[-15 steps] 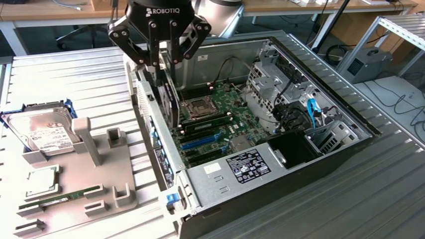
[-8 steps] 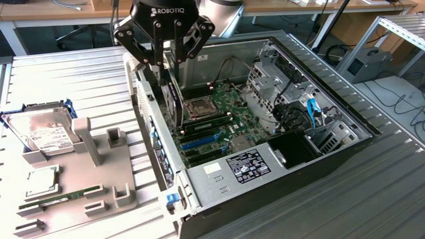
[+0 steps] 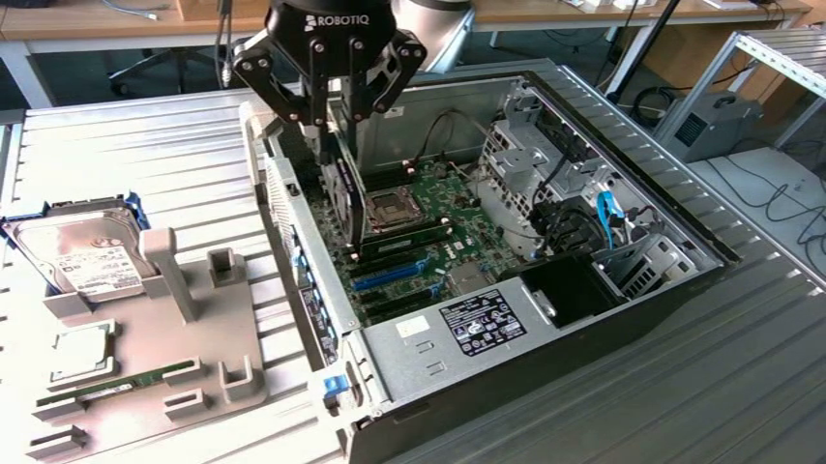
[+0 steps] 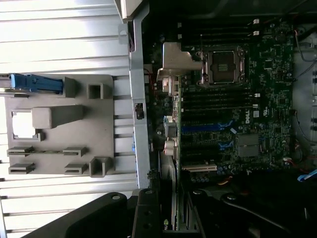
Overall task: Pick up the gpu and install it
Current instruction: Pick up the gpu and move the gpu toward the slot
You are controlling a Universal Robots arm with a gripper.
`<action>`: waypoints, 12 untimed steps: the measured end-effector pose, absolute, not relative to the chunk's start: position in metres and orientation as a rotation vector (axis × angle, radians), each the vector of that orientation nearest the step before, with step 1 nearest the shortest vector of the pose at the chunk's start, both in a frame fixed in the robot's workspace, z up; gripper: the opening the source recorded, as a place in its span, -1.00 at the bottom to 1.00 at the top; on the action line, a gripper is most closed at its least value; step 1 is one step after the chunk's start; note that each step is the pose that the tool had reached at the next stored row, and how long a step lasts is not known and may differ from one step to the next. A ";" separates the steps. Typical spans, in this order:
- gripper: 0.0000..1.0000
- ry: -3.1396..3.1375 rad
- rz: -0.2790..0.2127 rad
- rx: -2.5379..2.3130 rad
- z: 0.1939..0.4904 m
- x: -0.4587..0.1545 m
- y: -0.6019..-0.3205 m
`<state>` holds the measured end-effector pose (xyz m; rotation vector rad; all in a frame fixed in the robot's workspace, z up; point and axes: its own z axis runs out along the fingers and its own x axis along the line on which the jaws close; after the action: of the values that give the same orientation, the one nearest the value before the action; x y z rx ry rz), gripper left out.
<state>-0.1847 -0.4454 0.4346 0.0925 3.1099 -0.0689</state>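
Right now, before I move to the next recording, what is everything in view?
computer case: one, black and silver, open, centre.
motherboard: one, green, in the case.
gpu: one, black, upright inside the case, above the motherboard.
power supply: one, silver, in the case, nearest the exterior camera.
fixture: one, grey, the exterior view's left.
hard drive: one, silver, in a blue caddy, on the fixture.
processor chip: one, silver, on the fixture.
memory stick: one, green, on the fixture.
gripper: one, black, closed on the gpu.
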 end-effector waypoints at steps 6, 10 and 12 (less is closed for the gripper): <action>-0.48 3.110 -0.070 0.092 0.435 -0.178 -0.445; -0.48 3.110 -0.072 0.092 0.435 -0.173 -0.445; -0.48 3.110 -0.072 0.092 0.434 -0.171 -0.445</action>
<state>-0.1706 -0.4452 0.4345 0.0924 3.1097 -0.0725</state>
